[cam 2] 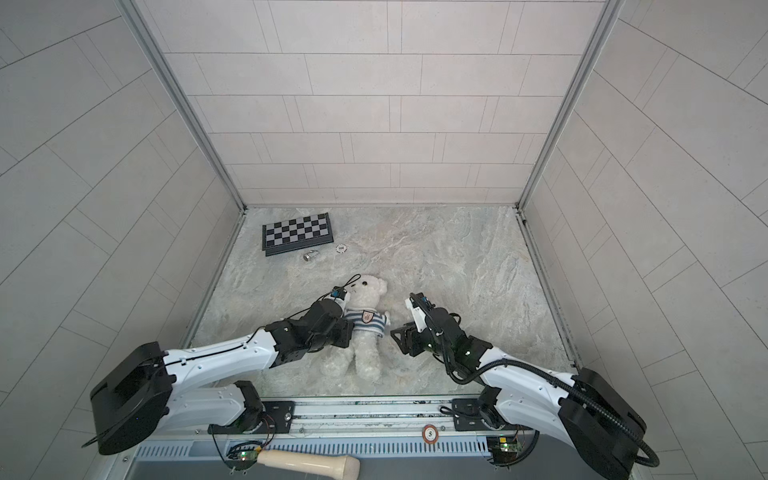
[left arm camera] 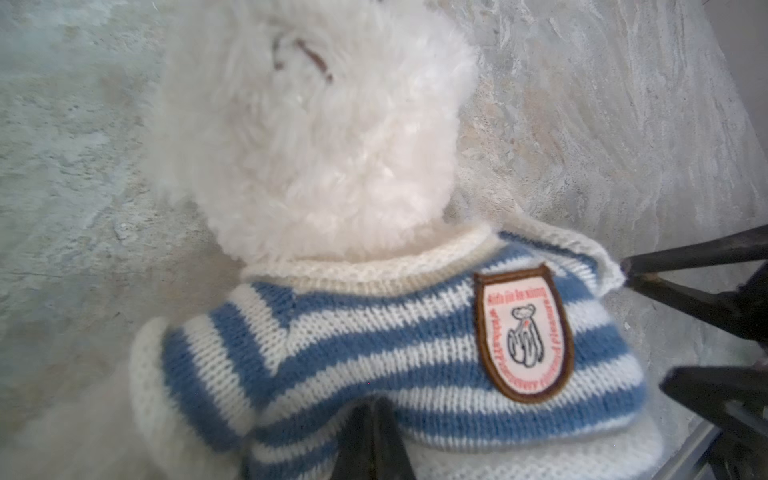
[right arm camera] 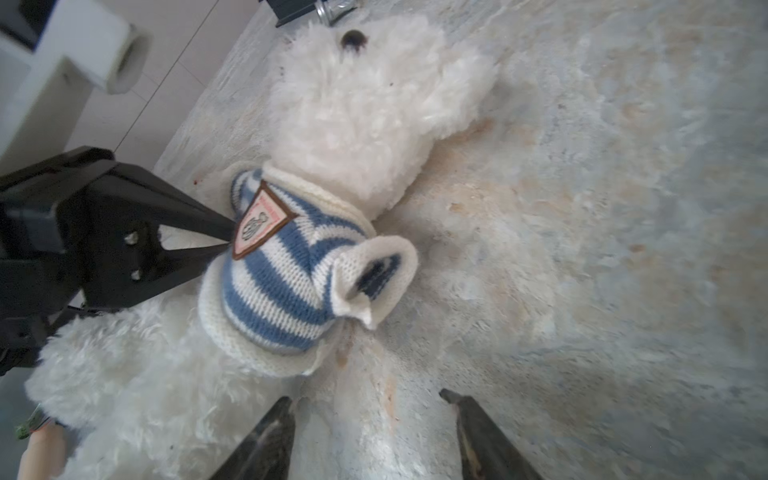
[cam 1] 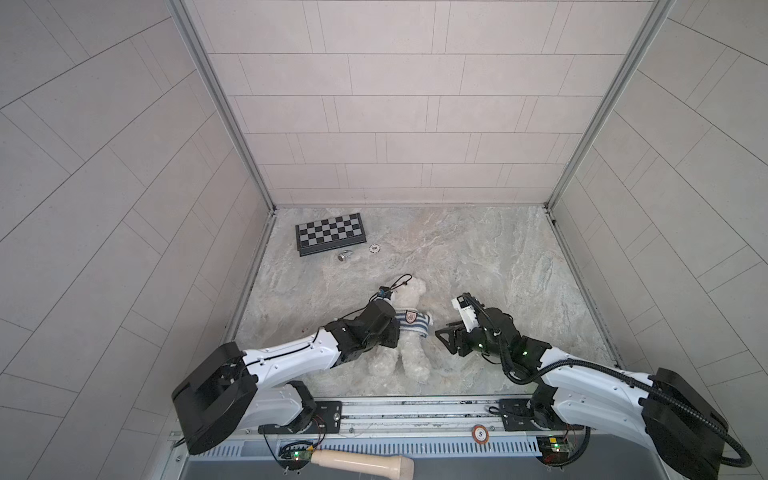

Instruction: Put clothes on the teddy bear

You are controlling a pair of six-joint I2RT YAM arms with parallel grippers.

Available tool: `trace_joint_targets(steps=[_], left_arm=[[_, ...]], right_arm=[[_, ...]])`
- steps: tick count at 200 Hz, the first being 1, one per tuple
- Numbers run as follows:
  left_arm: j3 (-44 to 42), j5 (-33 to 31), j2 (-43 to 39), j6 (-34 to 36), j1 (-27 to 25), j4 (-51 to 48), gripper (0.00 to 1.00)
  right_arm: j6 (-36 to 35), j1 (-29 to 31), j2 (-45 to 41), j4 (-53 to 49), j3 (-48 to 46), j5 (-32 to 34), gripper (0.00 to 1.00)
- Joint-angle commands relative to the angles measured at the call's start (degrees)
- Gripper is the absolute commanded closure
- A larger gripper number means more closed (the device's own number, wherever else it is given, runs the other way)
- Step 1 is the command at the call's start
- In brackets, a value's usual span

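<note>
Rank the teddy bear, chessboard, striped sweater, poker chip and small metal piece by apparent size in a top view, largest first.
1. teddy bear
2. chessboard
3. striped sweater
4. poker chip and small metal piece: these look about alike, so they are not ranked against each other.

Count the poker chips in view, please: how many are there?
2. One white chip lies on the table near the chessboard; one chip marked 5 sits on the front rail. More may be hidden.
</note>
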Motion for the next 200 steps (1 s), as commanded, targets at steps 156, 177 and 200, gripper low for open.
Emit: trace_joint_targets(steps=[156,177,200], left_arm=[[-2.0,9.2,1.7,7.7,6.3,1.2,1.00],[-2.9,11.1,0.4,7.9,9.5,2.8,0.96],[-2.3,11.6,-2.4,9.2,11.7,0.5,0.79]], right_arm=[[-12.6,10.7,14.5,1.3,15.5,2.0,0.96],[-11.8,14.7,14.6,0.4,16.6,2.0,0.98],[-7.9,16.8,15.6,3.8,15.8,1.7,0.97]])
